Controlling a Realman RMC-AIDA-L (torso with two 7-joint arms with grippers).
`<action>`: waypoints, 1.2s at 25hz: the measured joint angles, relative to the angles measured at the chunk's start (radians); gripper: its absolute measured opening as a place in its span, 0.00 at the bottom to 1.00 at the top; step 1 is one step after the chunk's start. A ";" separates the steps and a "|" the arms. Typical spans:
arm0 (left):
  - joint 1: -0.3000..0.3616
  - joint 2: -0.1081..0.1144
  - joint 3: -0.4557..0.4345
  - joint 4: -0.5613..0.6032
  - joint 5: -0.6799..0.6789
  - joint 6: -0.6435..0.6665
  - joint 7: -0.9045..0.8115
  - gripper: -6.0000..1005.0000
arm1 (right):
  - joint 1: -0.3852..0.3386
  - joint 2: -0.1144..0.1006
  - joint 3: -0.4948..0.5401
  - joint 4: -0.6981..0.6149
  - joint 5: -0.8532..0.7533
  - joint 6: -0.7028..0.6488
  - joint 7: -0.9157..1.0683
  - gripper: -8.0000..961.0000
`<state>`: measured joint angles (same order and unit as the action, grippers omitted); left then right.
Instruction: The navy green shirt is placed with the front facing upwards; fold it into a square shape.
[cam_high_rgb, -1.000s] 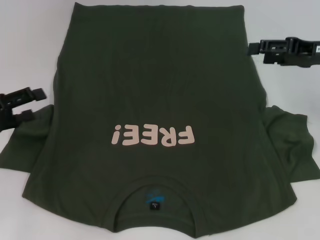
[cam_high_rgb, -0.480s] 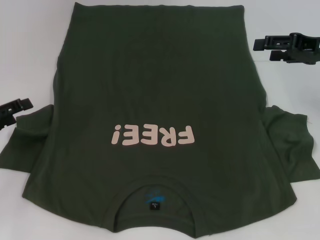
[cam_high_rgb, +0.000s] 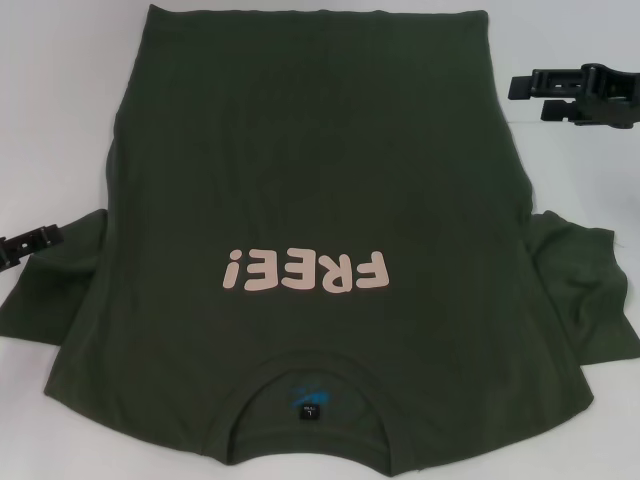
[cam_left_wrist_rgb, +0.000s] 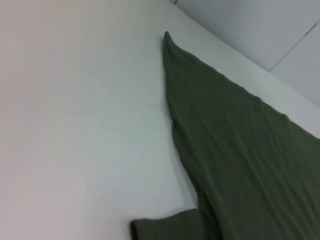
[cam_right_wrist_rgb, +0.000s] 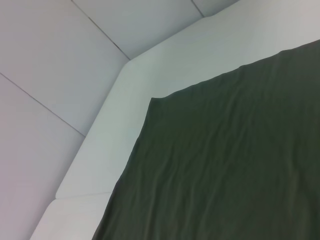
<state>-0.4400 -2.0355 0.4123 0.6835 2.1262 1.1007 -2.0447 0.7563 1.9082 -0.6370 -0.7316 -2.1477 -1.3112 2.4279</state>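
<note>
light: even, bright, diffuse | shadows: faint | glare: table (cam_high_rgb: 60, 110) washed pale | focus: wrist views soft

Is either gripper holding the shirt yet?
No: in the head view the left gripper sits at the table's left edge by the sleeve and the right gripper beside the dark olive green shirt, neither pinching cloth.

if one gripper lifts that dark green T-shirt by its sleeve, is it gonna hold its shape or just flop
Probably flop. The dark olive-green cotton T-shirt lies flat on the white table with soft ripples, so it looks limp; a lifted sleeve would likely drag and bunch the body. It seems light for its spread. The thin fabric hugging the table may be awkward to pinch.
</note>
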 joint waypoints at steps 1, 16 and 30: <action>0.000 -0.001 0.003 -0.002 0.000 -0.009 0.003 0.90 | -0.001 0.000 0.000 0.000 0.000 0.000 0.000 0.84; -0.024 -0.002 0.041 -0.063 0.000 -0.103 0.053 0.90 | -0.005 -0.003 0.004 0.001 0.002 0.004 0.009 0.84; -0.022 -0.005 0.061 -0.043 0.042 -0.090 0.006 0.78 | -0.005 -0.005 0.019 -0.001 0.003 0.004 0.011 0.83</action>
<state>-0.4621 -2.0402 0.4729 0.6406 2.1682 1.0110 -2.0392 0.7517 1.9034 -0.6181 -0.7326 -2.1444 -1.3069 2.4386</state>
